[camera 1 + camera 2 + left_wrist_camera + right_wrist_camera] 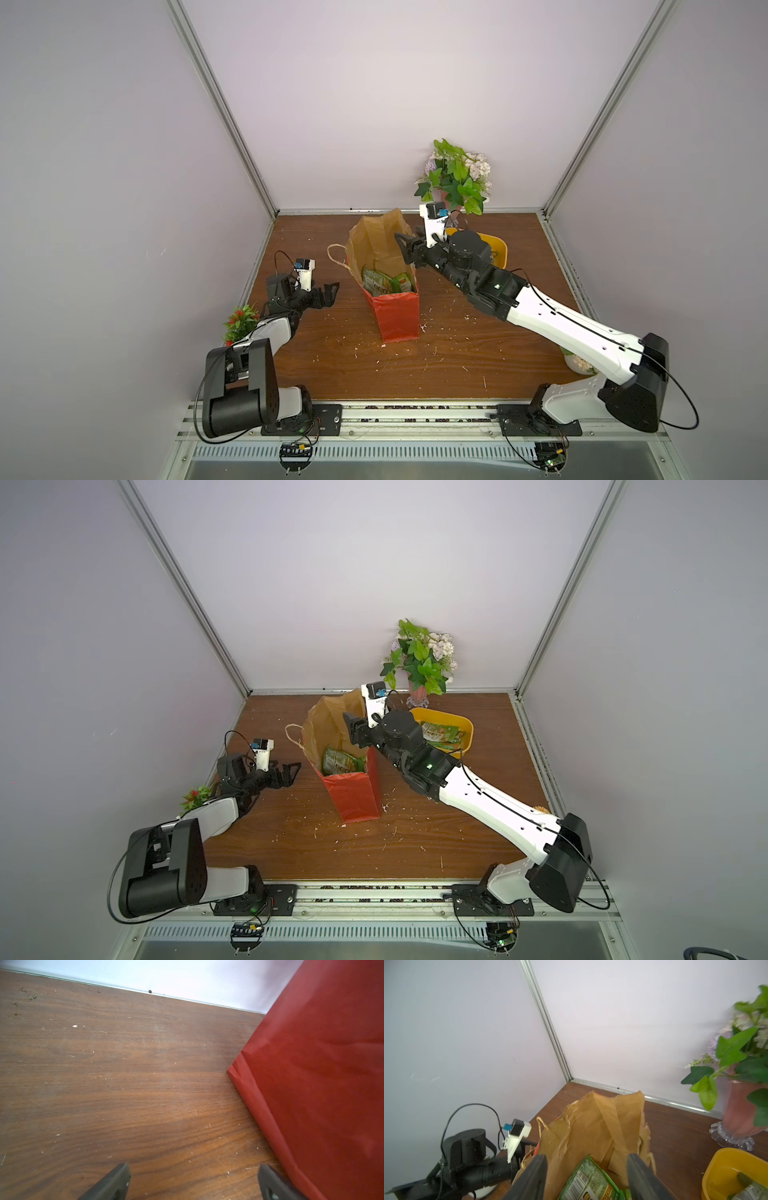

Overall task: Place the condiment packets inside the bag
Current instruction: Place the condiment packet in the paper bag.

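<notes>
The red bag (397,318) (359,798) stands upright mid-table, its brown mouth open. Green condiment packets (384,283) (338,763) lie inside it. My right gripper (405,249) (352,729) hovers open over the bag's mouth. In the right wrist view its jaws (586,1165) stand apart, with one green packet (588,1181) loose below them inside the bag (591,1126). More packets (440,733) (750,1188) lie in the yellow tub (467,729) (724,1162). My left gripper (330,293) (291,773) (193,1176) rests open and empty left of the bag (322,1084).
A vase of leafy artificial flowers (457,174) (741,1118) stands at the back wall behind the tub (500,249). A small red-flowered plant (241,322) sits by the left arm, and a white pot (577,362) sits under the right arm. Walls close in three sides.
</notes>
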